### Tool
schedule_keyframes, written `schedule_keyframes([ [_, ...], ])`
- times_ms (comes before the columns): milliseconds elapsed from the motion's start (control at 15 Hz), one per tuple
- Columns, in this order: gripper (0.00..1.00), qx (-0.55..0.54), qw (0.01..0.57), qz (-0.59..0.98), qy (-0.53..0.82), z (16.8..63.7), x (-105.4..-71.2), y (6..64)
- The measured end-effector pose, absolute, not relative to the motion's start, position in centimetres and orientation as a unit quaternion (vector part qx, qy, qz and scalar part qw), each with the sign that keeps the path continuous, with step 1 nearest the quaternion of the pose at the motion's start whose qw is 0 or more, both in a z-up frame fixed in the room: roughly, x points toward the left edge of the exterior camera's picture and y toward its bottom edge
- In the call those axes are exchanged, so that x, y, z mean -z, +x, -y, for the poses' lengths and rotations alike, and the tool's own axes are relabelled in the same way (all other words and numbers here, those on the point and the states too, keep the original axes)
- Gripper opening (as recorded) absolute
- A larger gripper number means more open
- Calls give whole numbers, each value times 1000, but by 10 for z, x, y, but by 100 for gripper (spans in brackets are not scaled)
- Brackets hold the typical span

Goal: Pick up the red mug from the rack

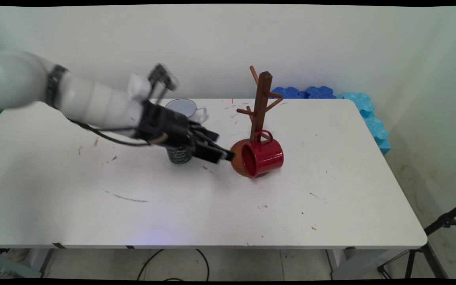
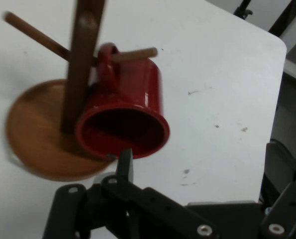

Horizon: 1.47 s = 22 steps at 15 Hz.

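Red metal mug [image 1: 262, 157] hangs by its handle on a low peg of the brown wooden mug tree [image 1: 260, 107], so it tips sideways, mouth toward me. My black gripper [image 1: 222, 152] sits just at its nine o'clock, fingers spread open and empty. A dark green mug [image 1: 179, 154] stands beneath my hand, a white mug [image 1: 184, 107] farther back.

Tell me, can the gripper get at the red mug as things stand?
Probably yes. The gripper is open beside the red mug, which hangs by its handle on the rack, mouth toward the fingers; nothing lies between.
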<state>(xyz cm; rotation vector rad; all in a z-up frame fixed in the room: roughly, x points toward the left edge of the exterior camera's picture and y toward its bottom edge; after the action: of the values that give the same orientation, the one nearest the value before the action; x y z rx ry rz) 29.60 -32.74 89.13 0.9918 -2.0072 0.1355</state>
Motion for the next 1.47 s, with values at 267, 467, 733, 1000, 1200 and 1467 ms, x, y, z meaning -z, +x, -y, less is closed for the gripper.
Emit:
schedule_keyframes([
  [267,100,-52,433,806,400,324,-860,257],
  [467,100,-56,434,804,402,325,-846,237],
  [733,100,-80,431,791,426,337,-820,221],
  [1000,100,-100,416,780,456,343,-800,220],
  [1200,100,-105,410,775,469,341,-794,218],
  [1467,100,-105,419,763,482,341,-791,215],
])
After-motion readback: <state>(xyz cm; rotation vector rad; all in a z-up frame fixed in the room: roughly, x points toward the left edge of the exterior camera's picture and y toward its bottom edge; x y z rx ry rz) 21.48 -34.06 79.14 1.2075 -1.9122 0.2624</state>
